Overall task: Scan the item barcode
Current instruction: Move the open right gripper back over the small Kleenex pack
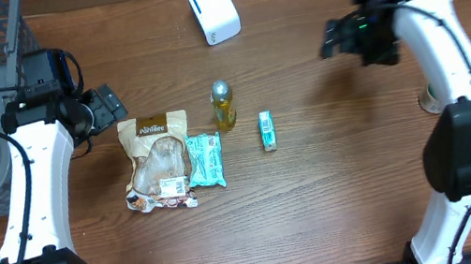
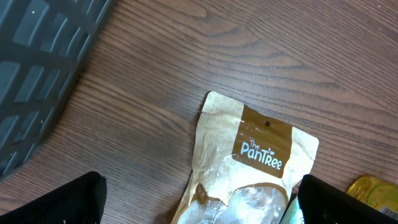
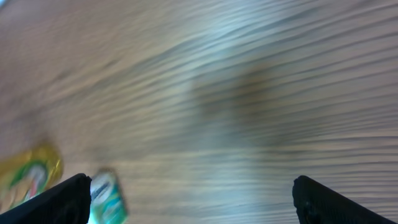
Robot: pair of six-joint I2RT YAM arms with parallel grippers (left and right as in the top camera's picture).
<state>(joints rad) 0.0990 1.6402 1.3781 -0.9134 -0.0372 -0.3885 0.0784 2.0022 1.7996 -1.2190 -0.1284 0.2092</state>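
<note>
Status: left gripper [image 1: 108, 106] and right gripper [image 1: 332, 39] wide open, empty. Risk: snack pouch [image 1: 157, 154] lies flat against teal packet [image 1: 205, 160]; a grab could snag both.

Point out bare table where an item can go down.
Widest bare table lies between the small teal box and the right arm. Another strip runs along the near edge, below the brown pouch. Crowded: pouch, teal packet and bottle sit close together.
</note>
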